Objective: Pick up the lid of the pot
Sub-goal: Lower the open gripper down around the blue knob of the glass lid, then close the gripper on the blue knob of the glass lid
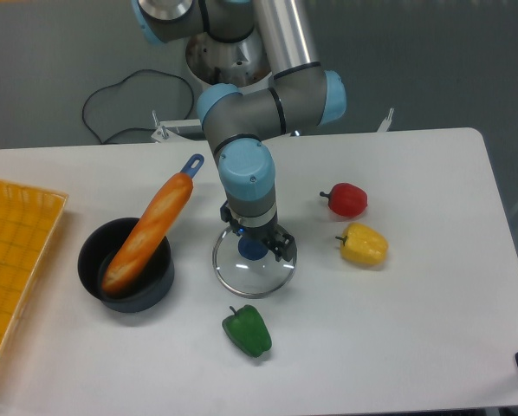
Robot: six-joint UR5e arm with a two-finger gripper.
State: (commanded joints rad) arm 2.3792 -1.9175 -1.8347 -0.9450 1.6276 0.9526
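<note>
Evidently, the pot lid (252, 279) is not yet lifted from the worktop (415, 334); the approach looks nearly done, gripping and lifting left. Its knob (252, 248) is pointed upward; no long axis is given by the round shape. The jaws are spread near the knob, nothing grasped. From the lid, the pot (145, 300) is seen at nine o'clock, the green pepper (248, 333) at six.

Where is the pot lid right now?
In the camera view, the pot lid lies near the center, under the end effector, between the black pan at image left and the yellow pepper at image right.
</note>
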